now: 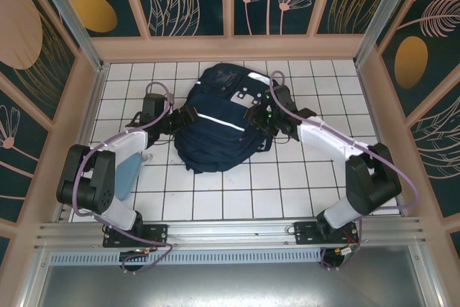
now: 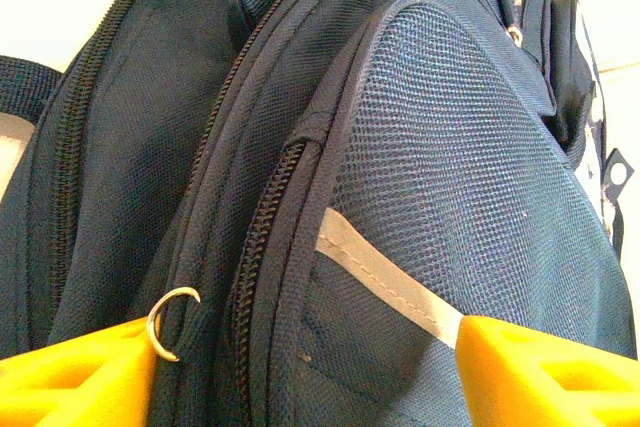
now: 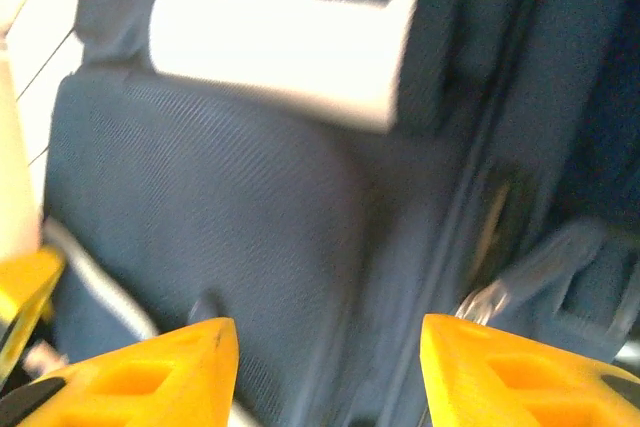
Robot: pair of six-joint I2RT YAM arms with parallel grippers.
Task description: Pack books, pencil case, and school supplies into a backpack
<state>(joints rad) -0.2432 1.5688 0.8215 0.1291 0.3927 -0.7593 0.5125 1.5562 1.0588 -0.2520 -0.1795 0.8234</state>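
Note:
The dark navy backpack (image 1: 215, 134) lies in the middle of the tiled table, its white stripe (image 1: 219, 121) facing up. My left gripper (image 1: 188, 115) is at its left side, open. In the left wrist view the yellow fingers (image 2: 545, 372) straddle the front pocket, with the stripe (image 2: 390, 282), a zipper (image 2: 255, 267) and a metal ring (image 2: 172, 322) between them. At the backpack's right side my right gripper (image 1: 253, 116) is open, over navy fabric (image 3: 230, 207) below a grey patch (image 3: 290, 47); this view is blurred. The books, pencil case and school supplies are hidden or out of view.
A light blue flat thing (image 1: 129, 176) lies under my left arm near the left wall; I cannot tell what it is. Wooden walls close in the table on the left, right and far sides. White tiles (image 1: 237, 192) show in front of the backpack.

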